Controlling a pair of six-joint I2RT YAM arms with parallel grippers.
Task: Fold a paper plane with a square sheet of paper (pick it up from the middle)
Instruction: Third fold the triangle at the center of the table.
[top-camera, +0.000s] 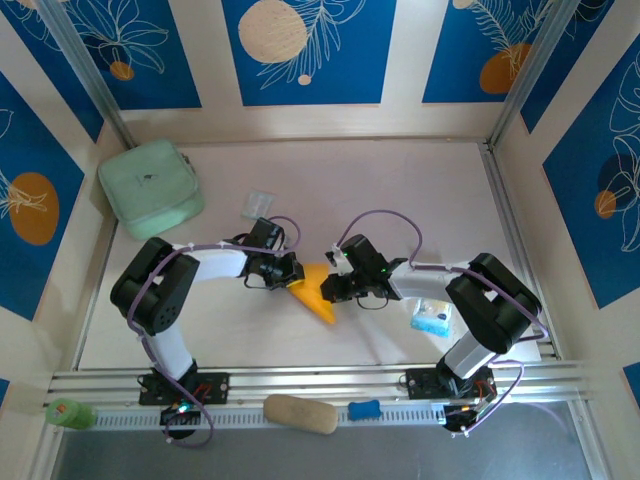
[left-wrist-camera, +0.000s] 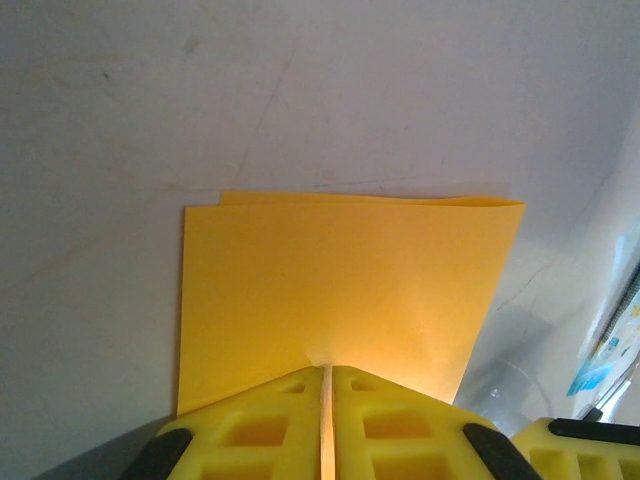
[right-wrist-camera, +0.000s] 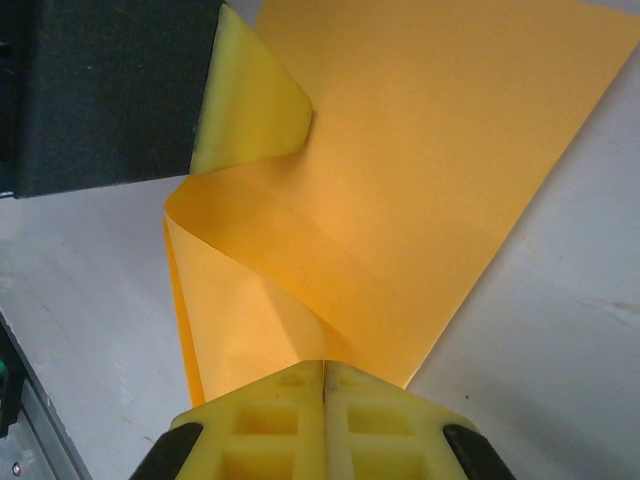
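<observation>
Overhead: folded square sheet of paper (top-camera: 318, 298) lies right of the mint-green pouch (top-camera: 150, 185), tip pointing away from it. Left wrist: left gripper (left-wrist-camera: 326, 375) pinches one edge, closed. Right wrist: right gripper (right-wrist-camera: 324, 368) pinches the opposite edge, closed.

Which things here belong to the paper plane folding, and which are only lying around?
Job: orange-yellow sheet of paper; left gripper and right gripper, both shut on it.
Lying about: mint-green pouch, clear plastic wrapper, blue-and-white packet, tan oval lump, small blue object.
</observation>
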